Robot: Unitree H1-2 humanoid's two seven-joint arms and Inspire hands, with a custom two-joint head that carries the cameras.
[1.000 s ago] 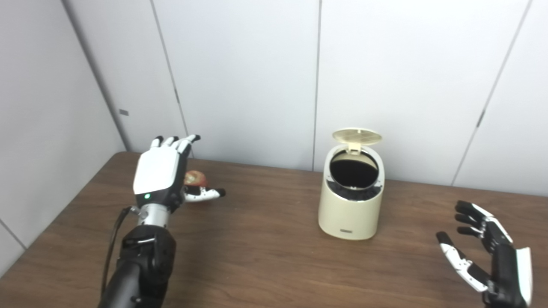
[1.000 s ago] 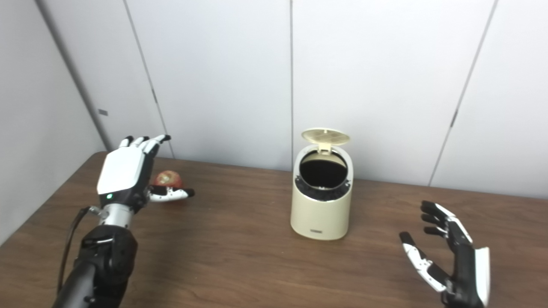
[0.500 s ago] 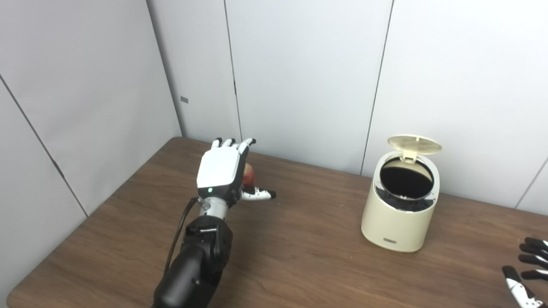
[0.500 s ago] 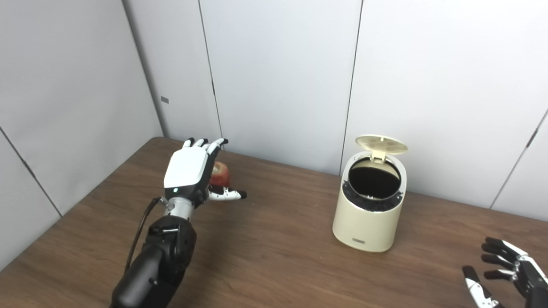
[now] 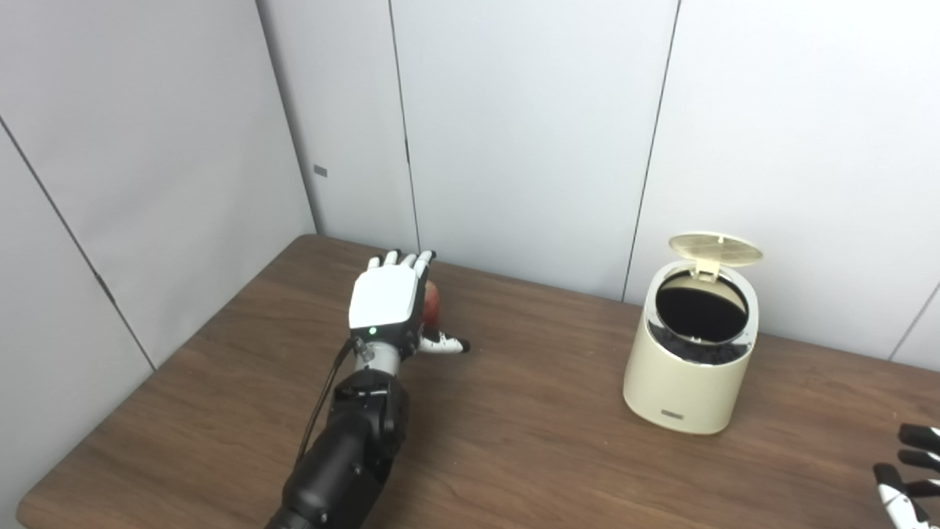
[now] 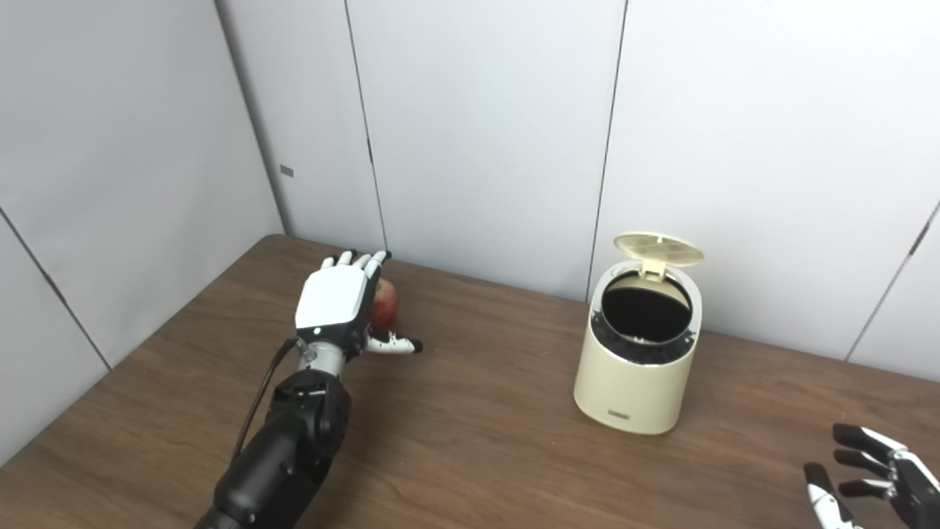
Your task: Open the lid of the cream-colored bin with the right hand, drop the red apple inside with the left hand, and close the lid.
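The red apple [image 6: 384, 303] rests on the brown table [image 6: 470, 426] near its far left corner. My left hand [image 6: 338, 301] is open right beside it, palm toward the apple, fingers stretched past it and thumb [image 6: 396, 344] out in front; most of the apple is hidden behind the hand. The cream-colored bin [image 6: 637, 364] stands to the right with its round lid [image 6: 659, 250] tipped up and the dark inside showing. My right hand [image 6: 870, 477] is partly closed at the bottom right corner, well away from the bin.
Grey wall panels [image 5: 514, 132] close off the table's far and left sides. The table's left edge [image 5: 147, 382] runs diagonally toward the bottom left. Bare wood lies between the apple and the bin.
The camera has swung left, shifting the whole picture right. My left hand has come down and closer around the apple. The bin's lid stays up.
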